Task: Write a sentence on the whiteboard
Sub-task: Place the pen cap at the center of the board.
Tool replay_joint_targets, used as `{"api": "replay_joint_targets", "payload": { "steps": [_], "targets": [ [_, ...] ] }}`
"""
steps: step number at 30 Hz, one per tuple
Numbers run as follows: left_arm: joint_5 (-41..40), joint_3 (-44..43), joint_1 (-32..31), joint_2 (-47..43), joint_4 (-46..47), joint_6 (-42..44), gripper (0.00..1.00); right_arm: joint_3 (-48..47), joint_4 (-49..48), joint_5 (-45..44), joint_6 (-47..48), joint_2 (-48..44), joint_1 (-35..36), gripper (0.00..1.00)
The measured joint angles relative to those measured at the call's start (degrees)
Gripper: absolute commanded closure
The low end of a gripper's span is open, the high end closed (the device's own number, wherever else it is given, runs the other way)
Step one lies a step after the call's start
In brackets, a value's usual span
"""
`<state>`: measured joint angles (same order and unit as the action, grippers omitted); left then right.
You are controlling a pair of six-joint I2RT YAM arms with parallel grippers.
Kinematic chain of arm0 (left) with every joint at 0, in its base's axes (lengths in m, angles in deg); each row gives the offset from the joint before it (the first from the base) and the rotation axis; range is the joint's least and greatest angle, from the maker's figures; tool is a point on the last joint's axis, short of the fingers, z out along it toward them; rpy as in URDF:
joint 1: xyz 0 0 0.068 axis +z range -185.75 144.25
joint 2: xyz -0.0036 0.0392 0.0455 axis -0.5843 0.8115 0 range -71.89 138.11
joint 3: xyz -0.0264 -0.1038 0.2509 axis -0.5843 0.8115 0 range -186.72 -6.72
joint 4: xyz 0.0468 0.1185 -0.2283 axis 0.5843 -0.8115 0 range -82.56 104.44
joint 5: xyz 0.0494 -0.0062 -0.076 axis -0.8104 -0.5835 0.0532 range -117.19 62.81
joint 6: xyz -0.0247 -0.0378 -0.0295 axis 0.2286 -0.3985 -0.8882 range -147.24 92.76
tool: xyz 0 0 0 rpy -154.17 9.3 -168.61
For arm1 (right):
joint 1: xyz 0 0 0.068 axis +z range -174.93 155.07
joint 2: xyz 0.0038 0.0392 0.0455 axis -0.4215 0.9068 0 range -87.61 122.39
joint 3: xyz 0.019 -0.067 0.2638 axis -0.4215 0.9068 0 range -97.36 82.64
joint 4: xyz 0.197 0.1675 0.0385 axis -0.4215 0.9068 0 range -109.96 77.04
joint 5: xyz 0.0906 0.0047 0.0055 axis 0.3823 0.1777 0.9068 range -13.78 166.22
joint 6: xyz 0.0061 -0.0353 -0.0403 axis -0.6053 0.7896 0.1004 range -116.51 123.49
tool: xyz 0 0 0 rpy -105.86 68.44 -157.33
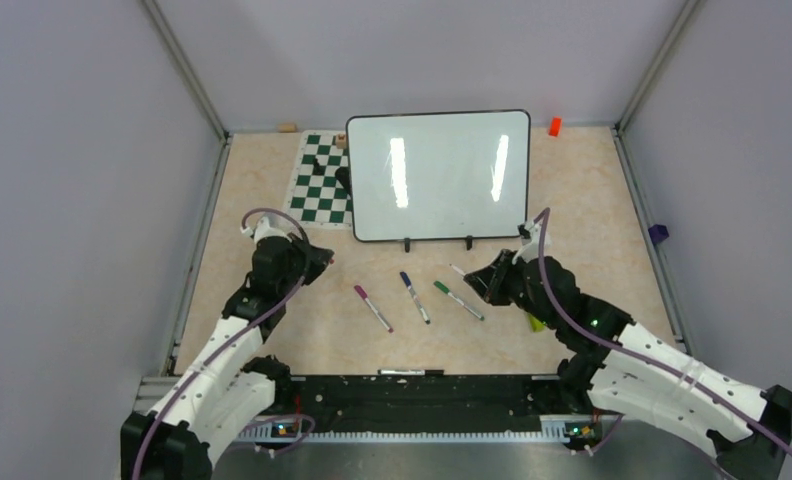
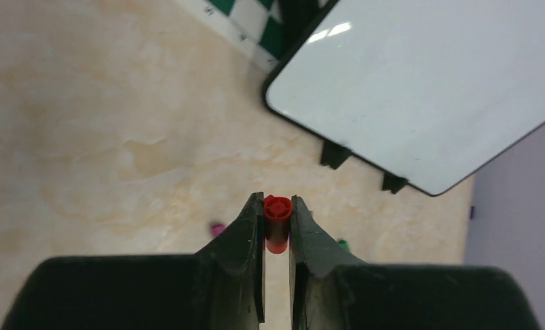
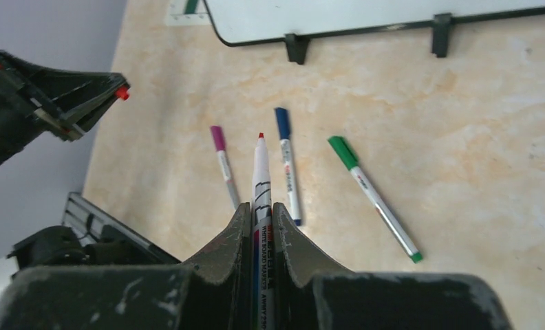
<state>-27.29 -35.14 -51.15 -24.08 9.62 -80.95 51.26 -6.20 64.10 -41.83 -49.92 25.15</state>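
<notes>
The whiteboard (image 1: 438,175) sits at the far centre of the table (image 1: 262,190), its left edge over the chessboard mat (image 1: 317,182); under glare, its face appears blank to us. The right gripper (image 3: 260,208) clamps an uncapped red marker (image 3: 261,161). Purple (image 1: 373,307), blue (image 1: 414,297) and green (image 1: 458,300) markers lie near the board's feet. The left gripper (image 2: 277,203) pinches a red cap (image 2: 277,221).

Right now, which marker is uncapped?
The red marker in the right gripper: its tip is bare. The purple marker, blue marker and green marker lie capped on the table.
</notes>
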Motion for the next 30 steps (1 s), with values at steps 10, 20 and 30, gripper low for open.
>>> {"api": "replay_joint_targets", "payload": {
  "steps": [10, 20, 30],
  "targets": [
    [-3.80, 4.83, 0.00, -2.47, -15.76, 2.89, 1.00, -1.77, 10.95, -7.13, -1.42, 3.78, 0.00, 1.00],
    [2.64, 7.39, 0.00, 7.78, -14.05, 1.97, 1.00, -5.29, 15.32, -10.21, -5.84, 9.86, 0.00, 1.00],
    [5.31, 7.65, 0.00, 10.60, -11.26, 1.84, 0.99, -16.17, 25.73, -13.84, -10.95, 19.23, 0.00, 1.00]
  ]
}}
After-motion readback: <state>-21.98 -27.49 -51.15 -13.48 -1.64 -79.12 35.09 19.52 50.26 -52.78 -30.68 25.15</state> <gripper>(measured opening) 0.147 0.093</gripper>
